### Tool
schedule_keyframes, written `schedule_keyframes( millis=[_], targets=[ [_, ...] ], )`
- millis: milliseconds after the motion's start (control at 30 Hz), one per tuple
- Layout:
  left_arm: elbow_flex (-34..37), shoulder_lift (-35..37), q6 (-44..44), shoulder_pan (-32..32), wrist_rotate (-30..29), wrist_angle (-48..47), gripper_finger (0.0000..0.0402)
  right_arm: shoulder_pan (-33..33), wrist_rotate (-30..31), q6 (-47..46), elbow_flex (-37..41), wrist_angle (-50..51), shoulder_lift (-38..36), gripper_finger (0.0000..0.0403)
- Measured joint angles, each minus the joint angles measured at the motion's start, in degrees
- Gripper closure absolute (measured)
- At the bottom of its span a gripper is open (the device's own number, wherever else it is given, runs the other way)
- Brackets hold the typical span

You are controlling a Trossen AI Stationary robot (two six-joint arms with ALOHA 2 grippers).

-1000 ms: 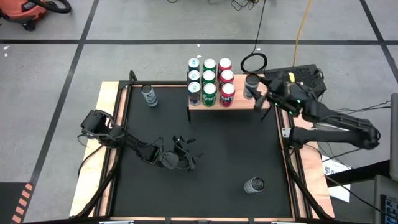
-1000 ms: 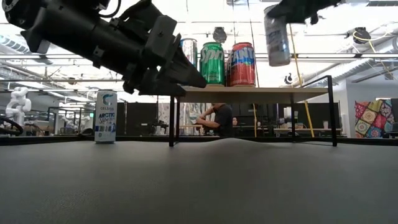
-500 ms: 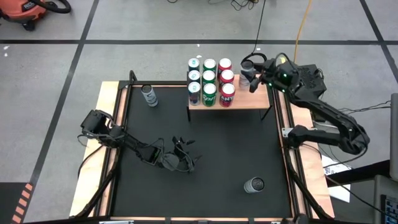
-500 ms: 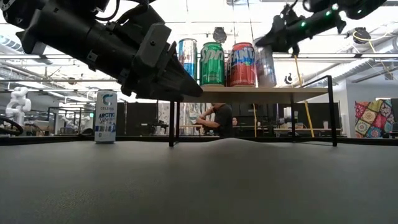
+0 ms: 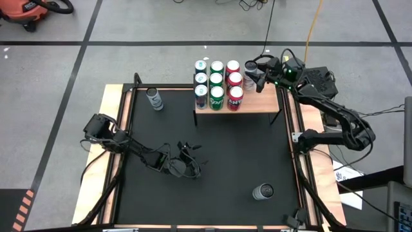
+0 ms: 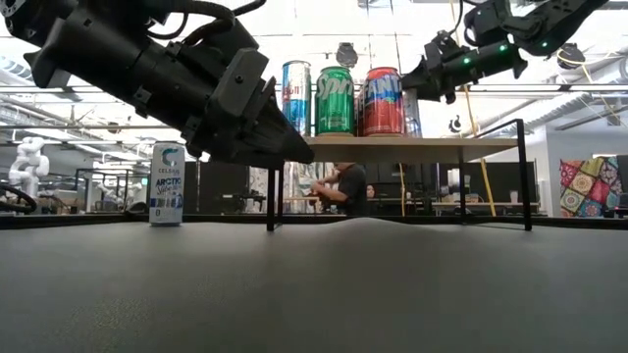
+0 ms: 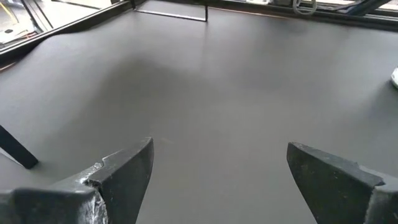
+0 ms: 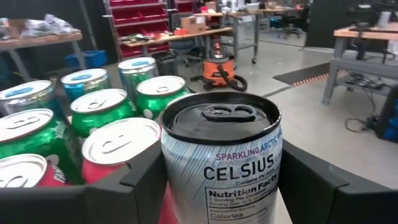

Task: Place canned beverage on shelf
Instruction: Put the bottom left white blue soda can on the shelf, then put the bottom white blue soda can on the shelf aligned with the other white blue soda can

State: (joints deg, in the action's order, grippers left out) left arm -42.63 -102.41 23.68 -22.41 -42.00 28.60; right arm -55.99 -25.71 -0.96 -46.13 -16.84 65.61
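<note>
The right gripper point(image 5: 253, 73) pinches a Celsius can point(image 8: 221, 162) upright at the back of the shelf point(image 5: 254, 105), just beside the red cans point(image 5: 234, 82) toward its right edge; we cannot tell whether the can's base touches the board; the left gripper point(image 7: 214, 174) hangs spread over the mat point(image 5: 232, 148); two more cans stand on the mat, one point(image 5: 154, 98) near its back left corner, one point(image 5: 262, 191) near its front edge.

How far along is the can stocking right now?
Nine cans already stand on the shelf. The right pincer holds a Celsius can at the shelf's back right, beside the red cans, not released. Two cans remain on the mat. The left pincer waits open.
</note>
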Motion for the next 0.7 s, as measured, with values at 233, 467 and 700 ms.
schedule_keyframes(
  millis=[233,467,700],
  targets=[
    [0.00,0.00,0.00,0.04,-0.04,-0.35,0.0036,-0.31,-0.07,0.62,-0.10,-0.72,1.55,0.0157],
    [0.00,0.00,0.02,0.04,-0.16,-0.66,0.0036,-0.31,0.06,0.32,-0.02,-1.63,0.72,0.0101],
    [0.00,0.00,0.02,0.04,-0.24,-0.72,0.0036,-0.31,1.72,0.47,-0.02,-1.78,-3.94,0.0073]
  ],
)
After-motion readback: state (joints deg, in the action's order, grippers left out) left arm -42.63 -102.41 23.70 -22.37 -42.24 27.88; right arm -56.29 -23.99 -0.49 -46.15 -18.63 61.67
